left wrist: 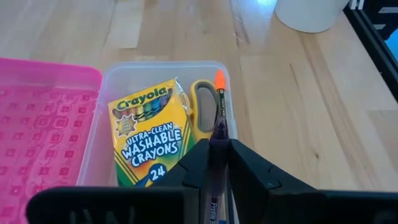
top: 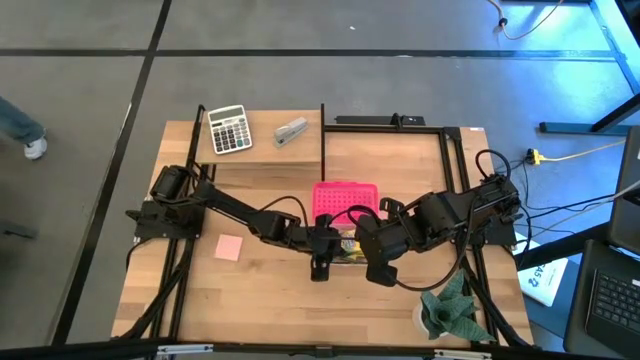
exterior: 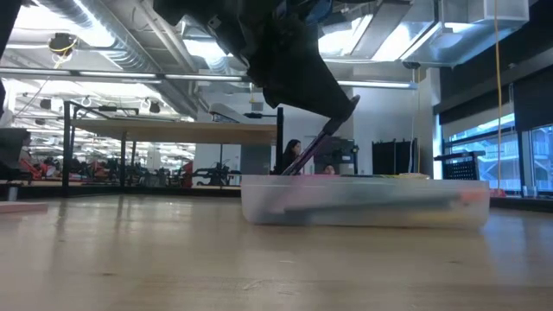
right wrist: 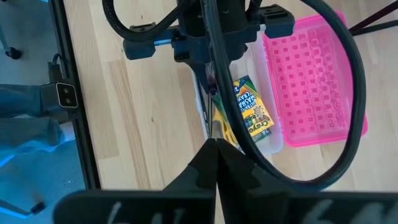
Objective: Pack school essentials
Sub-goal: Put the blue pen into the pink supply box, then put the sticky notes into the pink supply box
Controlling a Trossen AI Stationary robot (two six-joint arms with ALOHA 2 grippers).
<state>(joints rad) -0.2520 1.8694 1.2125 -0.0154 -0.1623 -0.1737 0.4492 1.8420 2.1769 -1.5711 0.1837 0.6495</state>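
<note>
Now, left to right: pink note pad [top: 229, 248] lies loose on the table, left gripper [left wrist: 219, 163] pinches a pen [left wrist: 219, 109] over the clear box [left wrist: 106, 112] w/ crayon box [left wrist: 149, 134] & scissors [left wrist: 202, 112] inside, right gripper [right wrist: 216, 163] hovers fully closed & empty nearby, so an early release could bounce the pen off the rim.

A white-grey calculator [top: 229, 129] lies at the far left corner of the wooden table [top: 270, 290]. Near it, more toward the middle of the far edge, sits a small grey stapler [top: 291, 131]. A green cloth [top: 452, 310] lies bunched up at the near right corner, beside a white cup [left wrist: 309, 12]. Off the table, on the right, a yellow cable [top: 570, 153] runs across the grey floor. A laptop [top: 612, 300] sits there too.
</note>
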